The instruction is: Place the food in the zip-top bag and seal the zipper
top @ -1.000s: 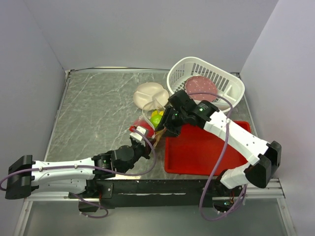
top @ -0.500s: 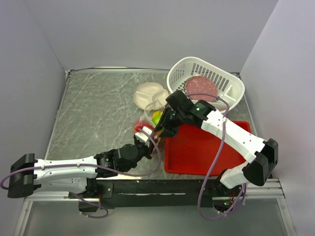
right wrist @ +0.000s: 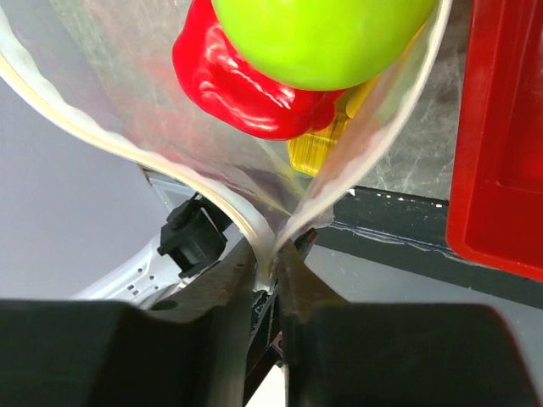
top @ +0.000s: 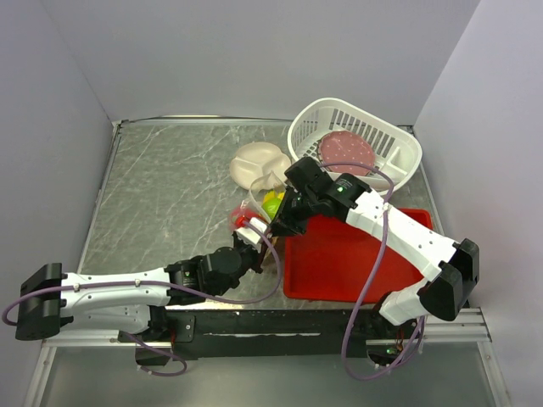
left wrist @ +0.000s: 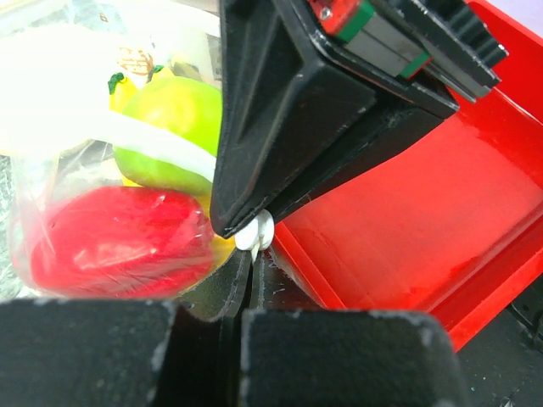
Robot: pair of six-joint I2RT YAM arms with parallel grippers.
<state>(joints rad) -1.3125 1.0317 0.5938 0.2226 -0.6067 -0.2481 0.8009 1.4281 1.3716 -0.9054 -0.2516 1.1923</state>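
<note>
The clear zip-top bag [top: 257, 206] lies just left of the red tray, with the green apple [top: 271, 203] and the pink-red dragon fruit [top: 240, 220] inside it. In the right wrist view the apple [right wrist: 322, 34], dragon fruit [right wrist: 246, 93] and yellow banana [right wrist: 327, 140] show through the bag's open mouth loop [right wrist: 127, 144]. My right gripper [right wrist: 276, 259] is shut on the zipper strip at the loop's end [top: 273, 227]. My left gripper [left wrist: 248, 275] is shut on the same thin clear edge [top: 254, 236], right below the right gripper's tips [left wrist: 254, 231].
A red tray [top: 356, 263] lies at the front right, close against the bag. A white slotted basket [top: 399, 140] holding a reddish speckled disc [top: 345, 151] stands at the back right. A cream divided plate [top: 254, 163] lies behind the bag.
My left gripper has hardly moved along the bag's edge. My right gripper has shifted a little left, and the bag has moved with it.
</note>
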